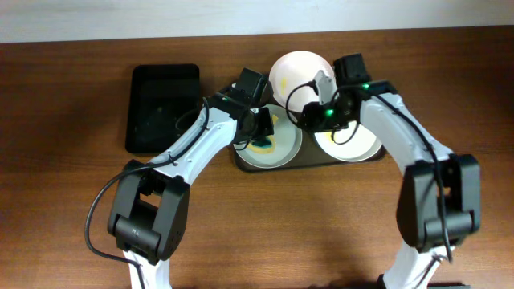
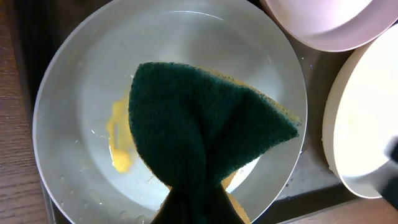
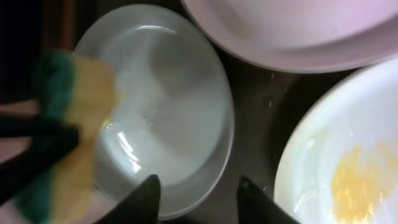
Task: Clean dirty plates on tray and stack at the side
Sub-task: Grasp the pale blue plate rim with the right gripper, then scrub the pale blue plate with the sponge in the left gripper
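Clamped green-faced sponge [image 2: 205, 143] in left gripper [image 1: 261, 124] over smeared plate [image 2: 74, 87], near far edge of table [image 1: 64, 201]; right gripper [image 3: 198, 183] partly open, unladen, over tray [image 3: 255, 115] amid crowding plate rims.

both arms wear white shells on their long links, the left arm [image 1: 193, 148] and right arm [image 1: 397, 120] alike, with boxy black joint housings [image 1: 144, 215]. a thin black cable [image 1: 90, 215] loops beside the left base. green lights [image 1: 328, 112] glow on the right wrist (just above the tray [image 1: 309, 163]). the right gripper [image 3: 198, 182] has matte black, tapered fingers [image 3: 144, 198].
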